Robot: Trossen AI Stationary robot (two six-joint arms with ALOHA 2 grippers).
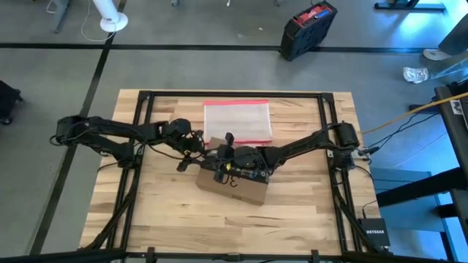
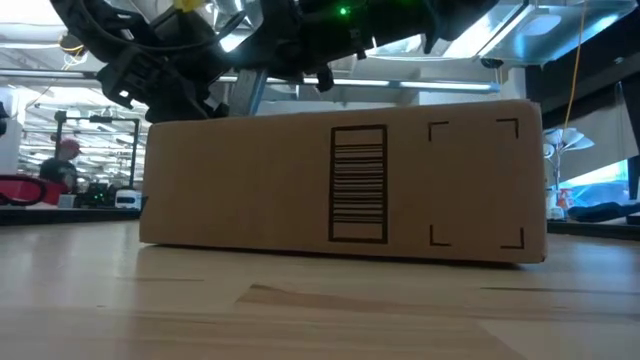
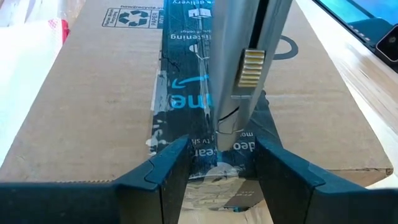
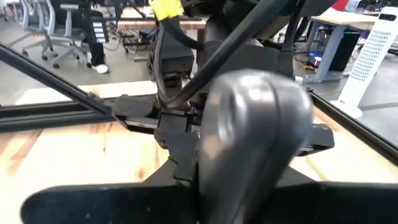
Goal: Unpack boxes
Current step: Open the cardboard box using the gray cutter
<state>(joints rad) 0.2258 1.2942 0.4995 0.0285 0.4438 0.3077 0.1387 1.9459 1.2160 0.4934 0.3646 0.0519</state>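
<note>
The brown cardboard box [image 1: 248, 191] lies flat on the table's middle, its barcode side [image 2: 358, 185] facing the near edge. A black printed tape strip [image 3: 186, 74] runs along its top. My right gripper [image 1: 228, 166] hovers over the box, shut on a grey metal tool [image 3: 239, 62] whose tip [image 3: 224, 129] meets the tape. My left gripper [image 3: 222, 171] is open at the box's left end [image 1: 191, 145], one finger on either side of the tape. My right gripper holds the grey tool [image 4: 255, 137] between its two dark fingers [image 4: 93, 202]; the tool's rounded back end fills the wrist view and hides where the pads sit. The tool slants down onto the box's taped top. My left gripper: I cannot tell whether its fingers touch the box's end.
A clear plastic pouch with a pink-red edge [image 1: 236, 120] lies flat just beyond the box, toward the far edge. A black and red case [image 1: 307, 29] stands on the floor past the table. Bare wood [image 1: 168, 212] lies near the box on the near side.
</note>
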